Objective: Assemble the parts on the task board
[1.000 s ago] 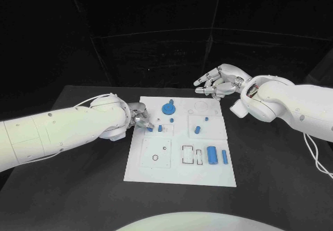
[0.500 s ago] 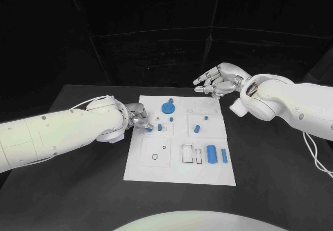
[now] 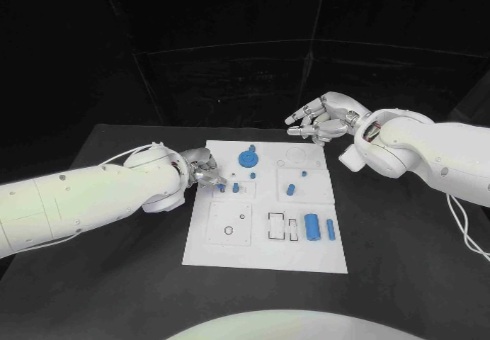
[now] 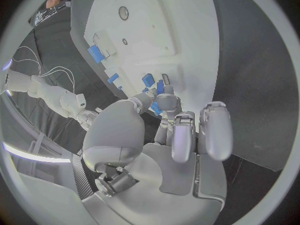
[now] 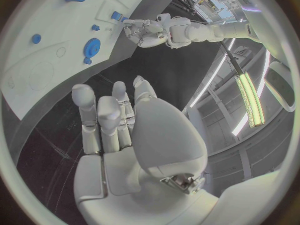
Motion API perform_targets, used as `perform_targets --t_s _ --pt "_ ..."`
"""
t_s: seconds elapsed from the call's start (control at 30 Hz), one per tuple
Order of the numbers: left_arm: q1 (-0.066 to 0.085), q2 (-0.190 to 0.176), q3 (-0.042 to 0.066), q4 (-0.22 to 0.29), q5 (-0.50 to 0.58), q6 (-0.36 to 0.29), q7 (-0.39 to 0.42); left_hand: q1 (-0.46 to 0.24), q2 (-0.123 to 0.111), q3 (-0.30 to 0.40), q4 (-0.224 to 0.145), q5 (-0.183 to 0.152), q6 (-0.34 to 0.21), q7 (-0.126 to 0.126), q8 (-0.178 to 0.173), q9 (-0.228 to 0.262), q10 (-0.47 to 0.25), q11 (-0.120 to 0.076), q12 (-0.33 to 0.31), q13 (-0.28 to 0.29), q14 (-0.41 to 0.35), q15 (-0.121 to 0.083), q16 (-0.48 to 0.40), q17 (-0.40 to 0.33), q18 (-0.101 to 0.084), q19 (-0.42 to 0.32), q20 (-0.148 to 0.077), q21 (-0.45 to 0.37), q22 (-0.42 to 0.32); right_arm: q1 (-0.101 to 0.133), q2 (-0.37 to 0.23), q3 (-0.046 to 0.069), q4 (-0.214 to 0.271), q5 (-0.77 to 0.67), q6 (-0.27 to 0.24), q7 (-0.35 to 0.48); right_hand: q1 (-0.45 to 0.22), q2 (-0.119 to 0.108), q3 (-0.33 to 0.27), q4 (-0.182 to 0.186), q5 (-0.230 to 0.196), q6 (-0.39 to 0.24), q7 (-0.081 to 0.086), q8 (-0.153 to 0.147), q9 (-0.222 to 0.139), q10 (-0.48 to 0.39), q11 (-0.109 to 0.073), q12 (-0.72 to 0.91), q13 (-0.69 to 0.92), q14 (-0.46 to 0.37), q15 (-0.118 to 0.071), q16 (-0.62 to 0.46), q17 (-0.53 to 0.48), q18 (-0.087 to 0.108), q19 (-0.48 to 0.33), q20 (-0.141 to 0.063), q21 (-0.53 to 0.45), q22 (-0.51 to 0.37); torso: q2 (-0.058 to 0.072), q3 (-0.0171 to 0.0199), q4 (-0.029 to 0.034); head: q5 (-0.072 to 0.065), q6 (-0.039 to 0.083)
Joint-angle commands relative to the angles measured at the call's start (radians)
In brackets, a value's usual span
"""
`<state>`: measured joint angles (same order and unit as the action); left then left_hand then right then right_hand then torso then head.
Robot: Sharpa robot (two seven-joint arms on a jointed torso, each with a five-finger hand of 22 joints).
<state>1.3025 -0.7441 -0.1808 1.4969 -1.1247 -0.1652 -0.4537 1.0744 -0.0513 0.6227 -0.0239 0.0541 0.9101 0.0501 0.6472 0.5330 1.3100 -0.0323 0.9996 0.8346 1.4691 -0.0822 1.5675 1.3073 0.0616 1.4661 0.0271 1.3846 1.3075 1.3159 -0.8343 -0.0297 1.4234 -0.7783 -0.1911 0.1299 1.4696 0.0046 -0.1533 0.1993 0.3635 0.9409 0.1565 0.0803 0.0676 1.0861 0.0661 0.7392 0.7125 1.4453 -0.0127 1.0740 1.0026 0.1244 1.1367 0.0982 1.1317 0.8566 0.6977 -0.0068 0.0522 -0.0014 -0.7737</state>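
Head view: the left hand (image 3: 205, 172) reaches over the task board's (image 3: 268, 248) left edge, fingertips pinching a small blue part (image 3: 221, 190) just above the board; the right hand (image 3: 323, 120) hovers beyond the far edge, fingers loosely spread, holding nothing

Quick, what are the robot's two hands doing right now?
Left hand: fingers pinching a small blue part at the board.
Right hand: open, holding nothing.

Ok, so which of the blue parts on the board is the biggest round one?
The blue disc with a knob, near the task board's far edge. The other blue parts are small pegs or longer pieces lying flat.
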Motion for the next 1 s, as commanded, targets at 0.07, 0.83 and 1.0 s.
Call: perform_targets --t_s 0.07,0.83,1.0 --pt "-0.006 0.005 0.0 -0.008 -0.054 -0.038 0.016 0.007 -0.004 0.104 -0.1 0.002 0.002 -0.008 0.003 0.001 0.006 0.0 0.005 -0.001 0.102 -0.006 0.003 0.263 -0.011 0.03 -0.006 0.006 0.045 0.002 0.0 0.0 0.0 0.004 0.003 0.011 -0.003 0.011 -0.004 0.005 0.007 -0.003 -0.002 0.004 0.001 -0.004 -0.001 -0.006 -0.001 -0.003 0.002 -0.005 0.0 0.019 -0.006 0.002 -0.005 -0.001 0.0 0.0001 -0.0019 0.0 -0.002" --pt "-0.02 0.024 0.0 -0.023 -0.095 0.025 0.002 0.011 -0.008 0.106 -0.103 0.002 0.001 -0.009 0.005 0.002 0.007 -0.001 0.003 -0.004 0.102 -0.007 0.003 0.263 -0.011 0.031 -0.007 0.006 0.046 0.001 0.003 0.0 -0.003 0.004 0.006 0.011 -0.004 0.012 -0.004 0.006 0.007 -0.003 -0.002 0.004 0.001 -0.004 -0.001 -0.006 -0.002 -0.003 0.002 -0.005 0.0 0.019 -0.006 0.002 -0.005 -0.002 0.0 0.0001 -0.0006 -0.001 -0.009" --pt "-0.02 0.024 0.001 -0.022 -0.096 0.049 -0.002 0.014 -0.013 0.107 -0.105 0.002 0.0 -0.009 0.006 0.001 0.008 -0.002 0.003 -0.004 0.102 -0.007 0.003 0.263 -0.011 0.031 -0.007 0.006 0.045 0.001 0.003 0.0 -0.004 0.004 0.007 0.011 -0.005 0.013 -0.004 0.007 0.007 -0.003 -0.002 0.004 0.001 -0.004 -0.001 -0.006 -0.002 -0.003 0.002 -0.005 0.001 0.018 -0.005 0.002 -0.005 -0.001 0.0 0.0 -0.0014 -0.001 -0.012"
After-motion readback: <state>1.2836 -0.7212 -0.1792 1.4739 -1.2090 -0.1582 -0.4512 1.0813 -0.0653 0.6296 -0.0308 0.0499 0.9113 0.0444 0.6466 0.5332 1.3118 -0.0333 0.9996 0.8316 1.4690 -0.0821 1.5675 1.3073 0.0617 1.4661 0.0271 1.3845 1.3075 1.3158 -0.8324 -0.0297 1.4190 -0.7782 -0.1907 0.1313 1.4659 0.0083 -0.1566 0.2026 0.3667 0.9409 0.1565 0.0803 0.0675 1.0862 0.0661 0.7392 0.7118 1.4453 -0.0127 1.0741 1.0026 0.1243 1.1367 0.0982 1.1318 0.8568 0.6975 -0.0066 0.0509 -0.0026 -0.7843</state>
